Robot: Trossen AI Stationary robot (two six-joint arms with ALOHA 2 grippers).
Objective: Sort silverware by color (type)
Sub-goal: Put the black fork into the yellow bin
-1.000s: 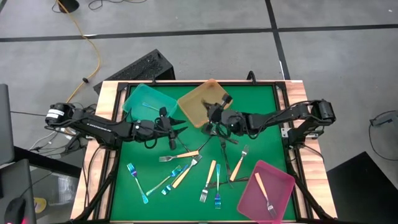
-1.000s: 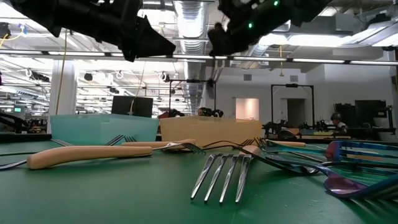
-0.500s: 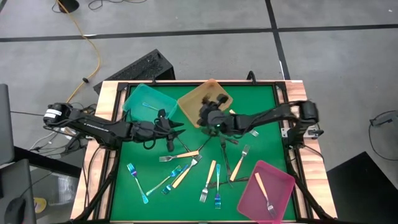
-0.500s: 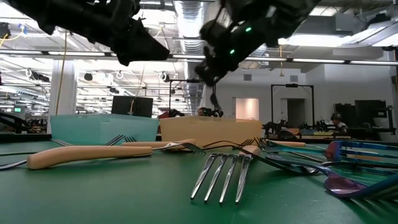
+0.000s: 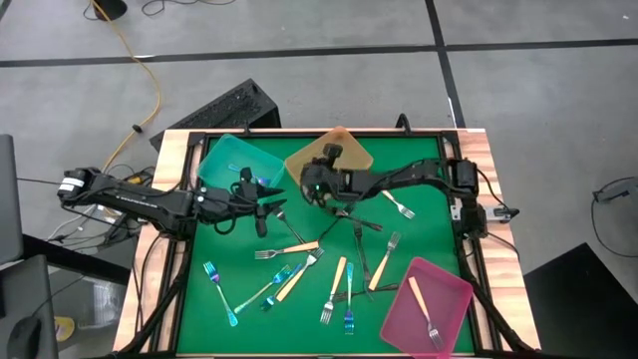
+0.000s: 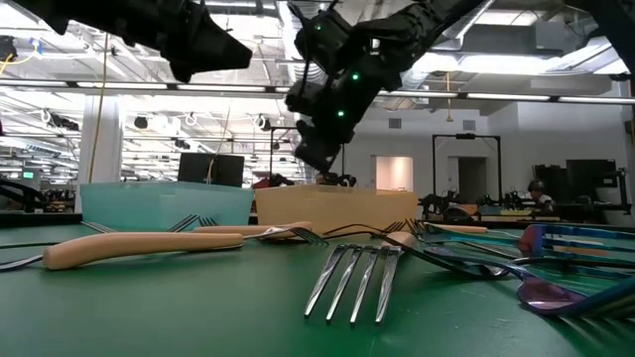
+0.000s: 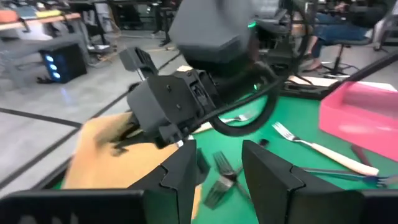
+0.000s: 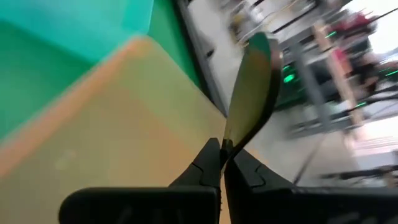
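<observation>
Silverware lies scattered on the green mat (image 5: 419,165): cream-handled forks (image 5: 291,247), iridescent blue forks (image 5: 220,291) and dark grey forks (image 5: 359,227). My right gripper (image 5: 312,186) hangs over the amber tray (image 5: 344,152), shut on a dark grey utensil (image 8: 252,87). My left gripper (image 5: 267,209) hovers open beside the teal tray (image 5: 231,162), above the mat; in the left wrist view its fingers (image 7: 183,177) point at the right gripper's dark body (image 7: 174,106). One cream-handled fork (image 5: 423,307) lies in the pink tray (image 5: 454,289). My right gripper pinches the dark grey utensil between its two fingertips (image 8: 211,158), at the narrow part (image 8: 227,138) just below its broad rounded end. The utensil is lifted clear and stands out past the fingers above the amber tray (image 8: 112,124). Its other end is hidden by the fingers.
The three trays sit at the mat's far left, far middle and near right. A black frame edges the green mat. In the low view a cream handle (image 6: 139,248) and fork tines (image 6: 352,283) lie close to the camera. A lone fork (image 5: 399,207) lies under the right arm.
My right gripper has come down and shifted slightly toward the table's left at the amber tray, carrying the dark utensil, and its arm has folded back. My left gripper has drawn back toward the left edge, nearer the teal tray.
</observation>
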